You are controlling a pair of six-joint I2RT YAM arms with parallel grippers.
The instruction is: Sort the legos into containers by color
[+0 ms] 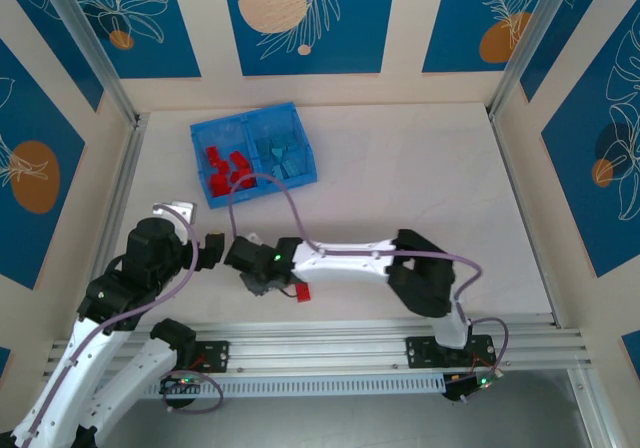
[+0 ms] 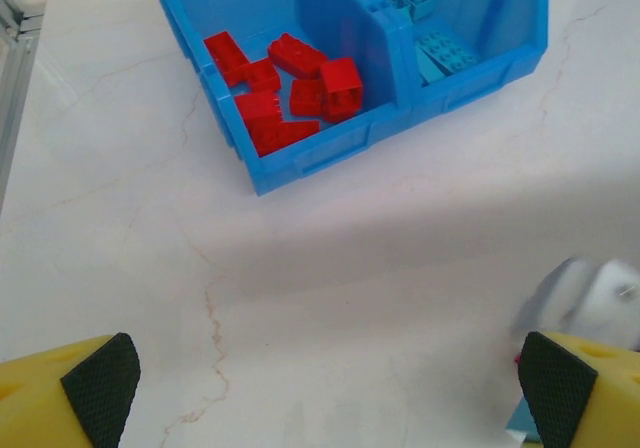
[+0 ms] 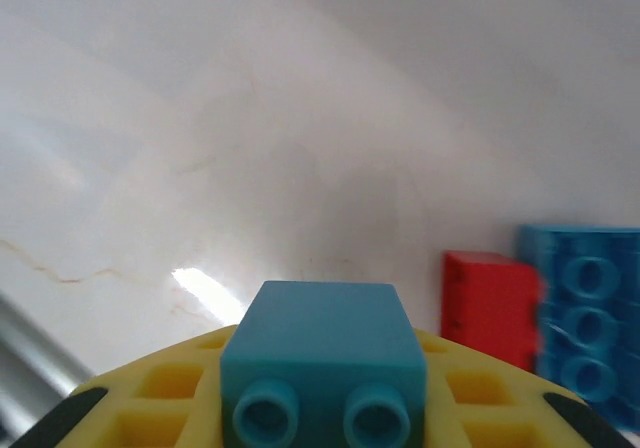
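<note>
Left hand (image 2: 325,408): wide open and empty, its pads (image 2: 100,388) spread over bare worktop (image 2: 300,288). It hangs short of the bin, likely parked there to leave the other arm room.
Bin (image 2: 330,153): sits toward the far left of the worktop, its near wall facing the left hand.
Left compartment: holds red bricks (image 2: 285,88) only, heaped loosely.
Right compartment: holds light blue bricks (image 2: 440,53) only, so the divider sets the colour rule.
Right hand (image 1: 262,280): reaches across, low over the near worktop and well apart from the bin. It looks closed on a held blue brick (image 3: 320,338) lodged between its fingers, studs toward the wrist camera.
Loose red brick (image 3: 487,308): lies on the worktop beside the right hand, not yet sorted.
Loose blue brick (image 3: 585,328): lies just beside the red one.
Next move: probably carry the held brick to the right compartment.
</note>
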